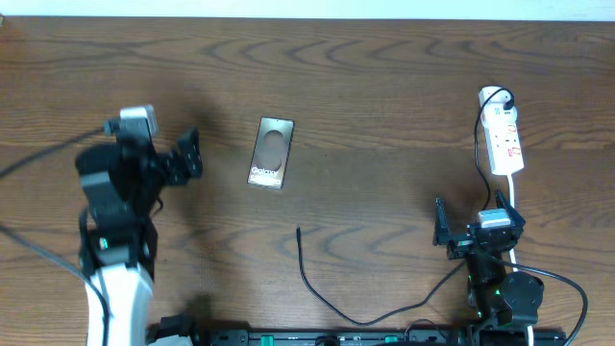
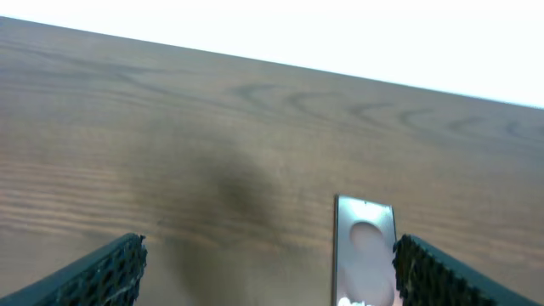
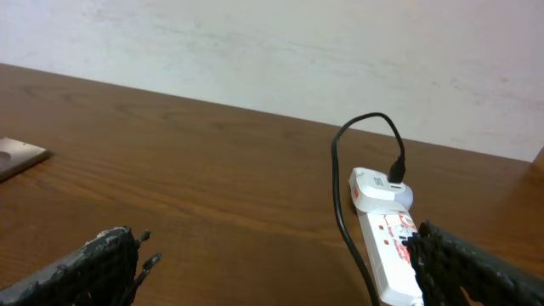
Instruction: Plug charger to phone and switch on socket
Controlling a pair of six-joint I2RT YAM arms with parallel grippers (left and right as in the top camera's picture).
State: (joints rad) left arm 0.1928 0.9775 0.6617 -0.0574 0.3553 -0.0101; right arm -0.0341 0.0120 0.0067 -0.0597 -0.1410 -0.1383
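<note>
The phone [image 1: 271, 152] lies flat on the table's middle, silvery grey with a darker oval and white lettering; it also shows in the left wrist view [image 2: 364, 251], beside my right-hand finger. My left gripper [image 1: 189, 154] [image 2: 268, 272] is open and empty, left of the phone. The charger cable [image 1: 322, 290] curves along the front, its bare tip at centre; it runs to a white adapter [image 3: 378, 184] on the socket. The socket [image 1: 504, 140] [image 3: 389, 255] is a white strip at the right. My right gripper [image 1: 476, 231] [image 3: 276, 268] is open and empty, in front of the socket.
The socket's white cord [image 1: 514, 197] runs toward the front, past my right arm. The wooden table [image 1: 384, 86] ends at a pale wall along the far edge. Thick black arm cables [image 1: 38, 159] trail off to the left.
</note>
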